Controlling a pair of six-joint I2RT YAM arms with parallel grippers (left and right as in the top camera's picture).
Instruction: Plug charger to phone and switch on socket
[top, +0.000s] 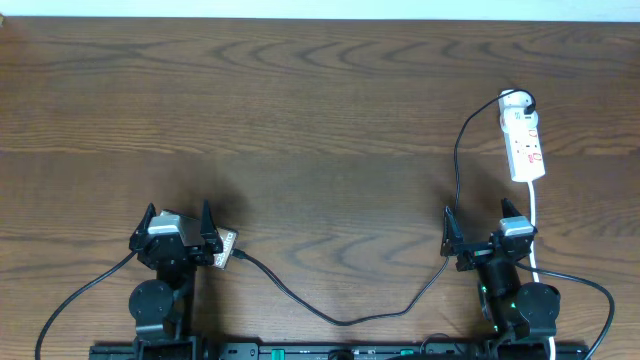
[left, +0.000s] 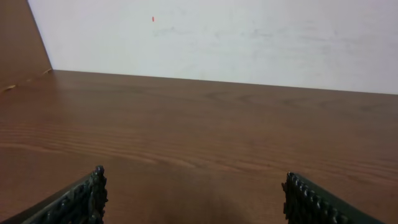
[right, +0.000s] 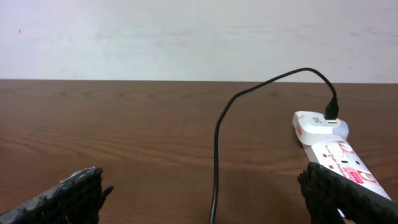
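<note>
The phone (top: 225, 246) lies at the near left, mostly hidden under my left arm, with only its right end showing. The charger (top: 340, 320), a thin black cable, ends with its tip (top: 243, 257) against that end; I cannot tell whether it is seated. The cable loops along the near edge and up to the far end of the socket (top: 523, 140), a white strip with red marks. My left gripper (top: 178, 214) (left: 194, 190) is open over bare wood. The right gripper (top: 477, 214) (right: 202, 186) is open, with the charger (right: 216, 155) running between its fingers and the socket (right: 333, 149) ahead on the right.
The socket's white cord (top: 536, 222) runs toward the near edge, past the right arm. A pale wall (right: 186, 37) stands behind the table's far edge. Black arm cables trail off at both near corners.
</note>
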